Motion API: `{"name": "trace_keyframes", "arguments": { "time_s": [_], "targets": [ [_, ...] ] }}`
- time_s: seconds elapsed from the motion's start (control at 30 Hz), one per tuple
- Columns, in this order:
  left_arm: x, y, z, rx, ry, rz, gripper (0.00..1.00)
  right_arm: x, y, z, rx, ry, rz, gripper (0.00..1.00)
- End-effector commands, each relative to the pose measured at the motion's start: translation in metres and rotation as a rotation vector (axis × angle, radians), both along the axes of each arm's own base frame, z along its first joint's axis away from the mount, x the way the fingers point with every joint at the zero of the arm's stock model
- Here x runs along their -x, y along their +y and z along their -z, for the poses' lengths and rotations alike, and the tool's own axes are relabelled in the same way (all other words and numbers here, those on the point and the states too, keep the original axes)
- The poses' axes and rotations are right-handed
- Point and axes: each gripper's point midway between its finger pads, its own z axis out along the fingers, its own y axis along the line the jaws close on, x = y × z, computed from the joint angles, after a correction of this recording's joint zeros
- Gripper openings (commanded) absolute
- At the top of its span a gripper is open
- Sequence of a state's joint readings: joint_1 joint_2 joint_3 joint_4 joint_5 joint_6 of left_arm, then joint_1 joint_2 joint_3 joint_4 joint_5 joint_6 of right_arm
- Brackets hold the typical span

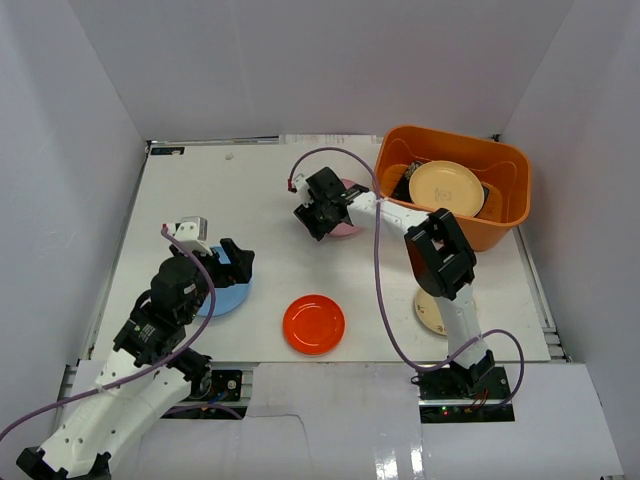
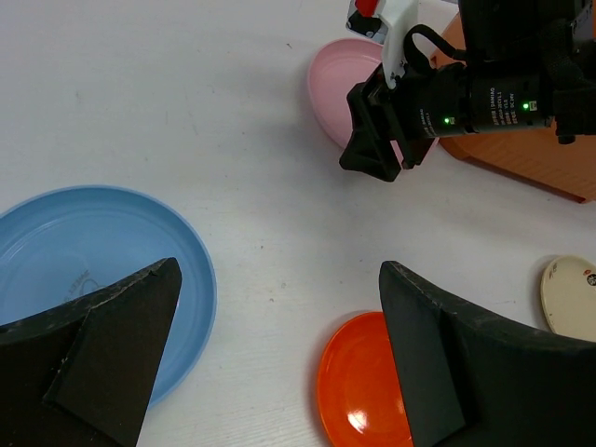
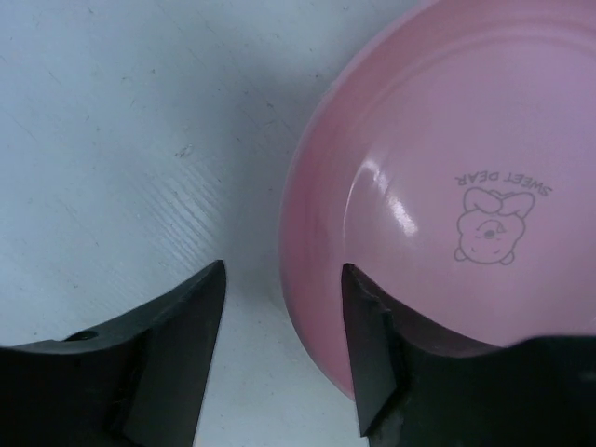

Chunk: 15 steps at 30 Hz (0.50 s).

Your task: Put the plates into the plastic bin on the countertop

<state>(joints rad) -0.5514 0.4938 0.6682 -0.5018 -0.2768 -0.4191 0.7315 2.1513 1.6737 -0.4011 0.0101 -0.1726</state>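
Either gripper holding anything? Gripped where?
Nothing held. Right gripper open astride the rim of the pink plate; left gripper open by the light blue plate.

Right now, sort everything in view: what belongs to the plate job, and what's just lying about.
Job: pink plate, blue plate, red plate and cream plate on the countertop; yellow plate atop a dark plate in the bin.

Just there: purple cables, white walls.
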Motion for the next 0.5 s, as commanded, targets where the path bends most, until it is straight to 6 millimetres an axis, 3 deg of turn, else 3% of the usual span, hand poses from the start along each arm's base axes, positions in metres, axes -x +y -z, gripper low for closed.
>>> {"name": "trace_keyframes", "arguments": {
  "time_s": [0.0, 0.07, 0.1, 0.13, 0.2, 0.23, 0.3, 0.4, 0.43, 0.47],
  "targets": [
    [0.000, 0.001, -0.001, 0.004, 0.001, -0.001, 0.98, -0.002, 0.013, 0.002, -0.022, -0.010, -0.029, 0.53],
    [-0.001, 0.001, 0.000, 0.002, 0.005, -0.002, 0.97, -0.001, 0.017, 0.010, -0.014, -0.005, -0.036, 0.45],
    [-0.002, 0.001, 0.000, 0.000, 0.006, -0.004, 0.97, 0.000, 0.020, 0.010, -0.015, -0.007, -0.042, 0.27],
    [-0.001, 0.001, 0.000, -0.001, 0.007, -0.004, 0.97, 0.000, 0.025, 0.007, -0.020, -0.016, -0.052, 0.18],
    [-0.002, 0.001, 0.000, 0.000, 0.005, -0.005, 0.97, 0.001, 0.037, -0.004, -0.028, -0.067, -0.066, 0.08],
    [-0.002, 0.002, -0.001, 0.001, 0.002, -0.006, 0.97, 0.002, 0.043, -0.011, -0.037, -0.082, -0.077, 0.08],
    [-0.002, 0.003, -0.002, 0.003, 0.001, -0.011, 0.97, 0.004, 0.060, -0.036, -0.080, -0.129, -0.101, 0.08],
    [-0.001, 0.004, -0.003, 0.006, -0.003, -0.013, 0.97, 0.014, 0.086, -0.096, -0.235, -0.173, -0.144, 0.08],
    [-0.001, 0.004, -0.003, 0.006, -0.006, -0.011, 0.97, 0.018, 0.089, -0.134, -0.306, -0.217, -0.151, 0.08],
    [-0.001, 0.004, -0.003, 0.007, -0.005, -0.011, 0.97, 0.023, 0.090, -0.151, -0.354, -0.229, -0.164, 0.08]
  ]
}}
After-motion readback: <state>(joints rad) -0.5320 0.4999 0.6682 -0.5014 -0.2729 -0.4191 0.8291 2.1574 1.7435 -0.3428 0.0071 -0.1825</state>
